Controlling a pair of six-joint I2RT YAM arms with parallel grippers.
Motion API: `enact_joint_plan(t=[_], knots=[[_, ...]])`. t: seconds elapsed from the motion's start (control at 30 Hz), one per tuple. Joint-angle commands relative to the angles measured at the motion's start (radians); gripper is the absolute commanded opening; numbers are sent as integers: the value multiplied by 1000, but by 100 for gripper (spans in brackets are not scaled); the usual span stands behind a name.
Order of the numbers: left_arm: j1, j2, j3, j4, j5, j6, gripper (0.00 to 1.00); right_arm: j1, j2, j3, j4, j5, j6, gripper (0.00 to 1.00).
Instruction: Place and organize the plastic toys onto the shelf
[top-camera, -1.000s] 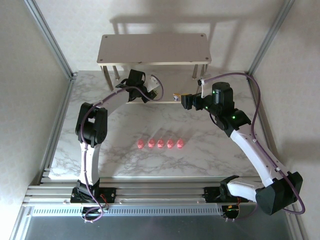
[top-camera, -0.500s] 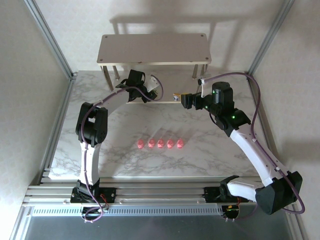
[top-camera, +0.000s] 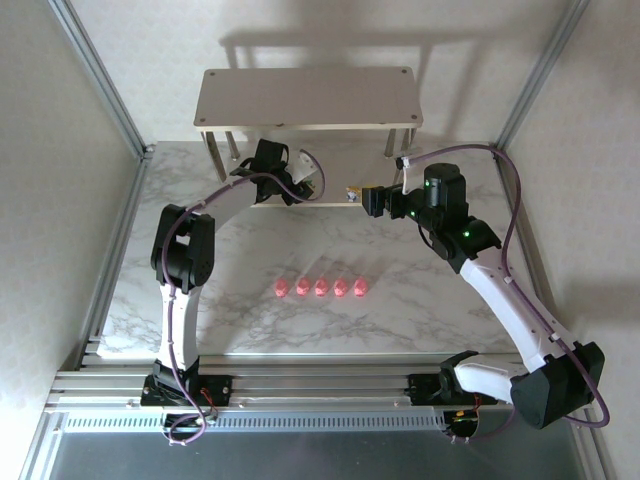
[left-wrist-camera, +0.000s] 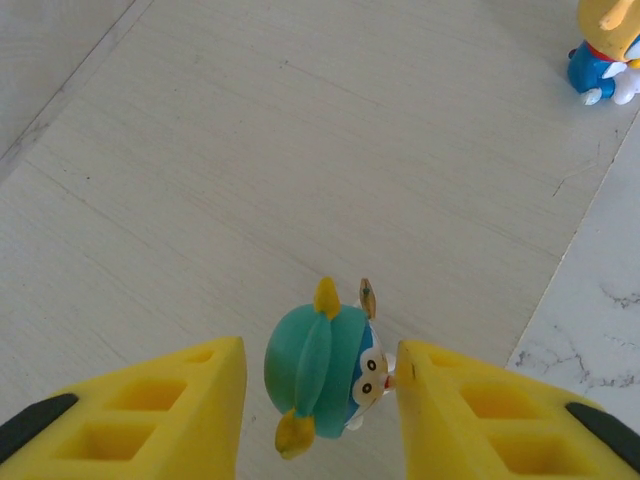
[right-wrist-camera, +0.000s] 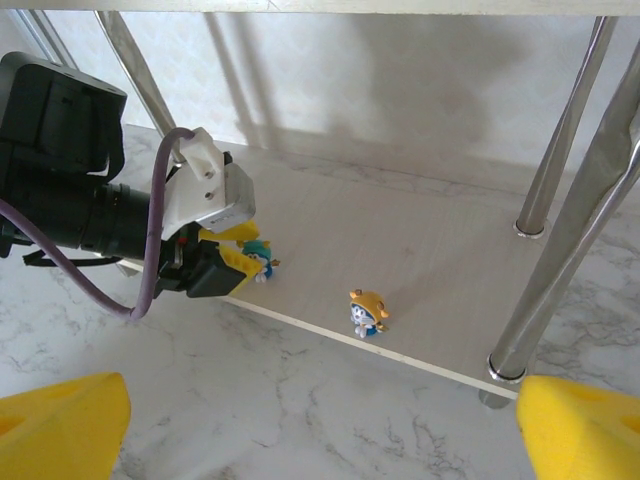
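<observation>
**Toys on the shelf:** The left end effector (left-wrist-camera: 320, 352) hovered low over the lower board (left-wrist-camera: 300, 150) of the shelf (top-camera: 308, 98). Its yellow fingers (left-wrist-camera: 150, 410) were parted around the teal toy (left-wrist-camera: 322, 372) at the bottom centre of the left wrist view. A sliver of board showed between the toy and the finger on the frame's left. The other finger sat just beside the toy's face, and whether it touched could not be told. The teal toy stood on the board near its front edge, where the marble bench (left-wrist-camera: 600, 330) began at lower right. The orange toy (left-wrist-camera: 603, 45) stood in the upper right corner of that view, on the same board and well apart from the teal one.

In the right wrist view, the right end effector (right-wrist-camera: 315, 410) was wide open and empty. Its fingertips sat at the bottom corners of the frame, facing the shelf. The orange toy stood upright at centre there, near the board's front edge.

From the top camera, five pink toys (top-camera: 321, 288) lay in a straight row on the bench at centre frame, apart from both arms.
</observation>
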Motion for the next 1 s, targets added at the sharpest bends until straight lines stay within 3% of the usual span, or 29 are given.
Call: enact_joint_plan(t=[0.0, 0.33, 0.43, 0.97], knots=[[10, 4, -12, -6, -3, 4, 45, -8, -3, -6, 28, -20, 13, 99], [20, 1, -12, -13, -16, 9, 46, -8, -3, -7, 33, -20, 17, 99], [24, 1, -12, -17, -20, 8, 54, -8, -3, -8, 36, -18, 20, 99], [30, -17, -17, -29, 4, 3, 57, -8, 3, -4, 45, -24, 28, 99]])
